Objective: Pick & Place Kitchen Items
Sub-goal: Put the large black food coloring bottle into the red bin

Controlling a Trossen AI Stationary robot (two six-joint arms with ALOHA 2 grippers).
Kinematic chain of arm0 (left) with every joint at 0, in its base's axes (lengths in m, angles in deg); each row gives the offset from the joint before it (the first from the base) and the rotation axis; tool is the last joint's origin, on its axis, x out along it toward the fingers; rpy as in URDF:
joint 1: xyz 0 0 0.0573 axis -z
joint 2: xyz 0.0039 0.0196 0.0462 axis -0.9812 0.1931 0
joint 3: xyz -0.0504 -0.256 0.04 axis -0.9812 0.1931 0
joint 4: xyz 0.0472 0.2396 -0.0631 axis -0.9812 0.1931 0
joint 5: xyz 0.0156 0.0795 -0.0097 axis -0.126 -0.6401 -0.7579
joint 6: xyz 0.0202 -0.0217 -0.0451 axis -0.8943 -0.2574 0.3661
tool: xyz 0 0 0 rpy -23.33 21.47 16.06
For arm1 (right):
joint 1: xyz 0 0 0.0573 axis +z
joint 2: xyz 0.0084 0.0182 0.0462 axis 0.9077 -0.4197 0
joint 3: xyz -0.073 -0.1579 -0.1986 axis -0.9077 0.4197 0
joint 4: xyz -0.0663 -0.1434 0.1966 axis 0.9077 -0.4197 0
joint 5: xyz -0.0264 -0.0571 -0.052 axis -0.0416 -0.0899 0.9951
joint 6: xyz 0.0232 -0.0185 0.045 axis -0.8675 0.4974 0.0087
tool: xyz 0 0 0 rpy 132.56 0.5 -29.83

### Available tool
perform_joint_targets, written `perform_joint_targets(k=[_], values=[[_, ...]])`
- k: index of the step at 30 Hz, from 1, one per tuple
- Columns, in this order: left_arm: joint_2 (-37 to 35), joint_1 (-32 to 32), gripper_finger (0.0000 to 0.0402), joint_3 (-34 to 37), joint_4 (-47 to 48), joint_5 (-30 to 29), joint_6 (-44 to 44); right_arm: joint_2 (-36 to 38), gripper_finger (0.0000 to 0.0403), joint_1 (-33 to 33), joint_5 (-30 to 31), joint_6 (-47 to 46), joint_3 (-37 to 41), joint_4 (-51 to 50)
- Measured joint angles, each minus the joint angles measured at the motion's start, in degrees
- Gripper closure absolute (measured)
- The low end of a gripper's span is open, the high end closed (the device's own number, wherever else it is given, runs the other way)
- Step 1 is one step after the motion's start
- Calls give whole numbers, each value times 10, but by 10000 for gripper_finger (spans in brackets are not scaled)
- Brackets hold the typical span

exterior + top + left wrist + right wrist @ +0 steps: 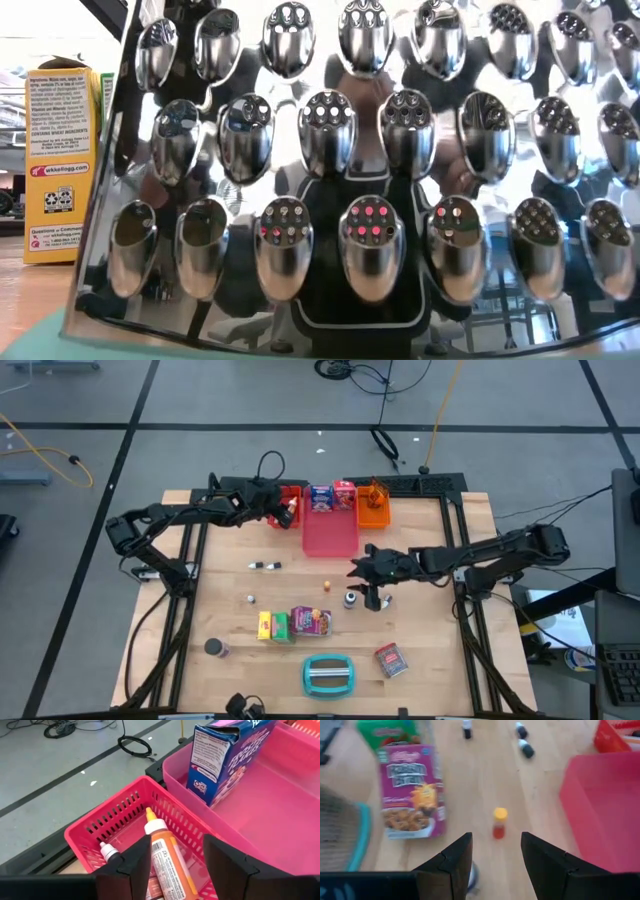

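My left gripper (175,865) is open over the red basket (120,815) at the table's far left. An orange bottle with a white cap (165,852) lies in that basket below the gap between the fingers, beside a smaller white-capped bottle (107,851). A blue-white box (321,498) and a red-white box (343,493) stand in the pink tray (330,538). My right gripper (496,855) is open above mid-table, and a tiny yellow-capped red bottle (499,822) stands on the wood just ahead of its fingers. A shaker (352,598) stands close by.
On the wood lie the purple packet (311,620), green box (281,625), yellow box (265,625), dark can (213,648), red-white packet (391,659) and two small dark bottles (265,565). The teal-and-grey grater (328,675) sits near the front edge. An orange basket (373,508) stands beside the pink tray.
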Motion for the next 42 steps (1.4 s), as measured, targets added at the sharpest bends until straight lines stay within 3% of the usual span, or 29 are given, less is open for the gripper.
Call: perform_joint_targets(k=[10,16,35,42], values=[[0,4,222,0,3,1,9,15,238,74,3,-11,2,-24],[0,6,222,0,3,1,11,15,238,99,87,-19,29,-7],[0,7,222,0,3,0,12,11,238,94,94,-16,124,184],[0,8,222,0,2,0,12,4,238,72,95,-23,144,187]])
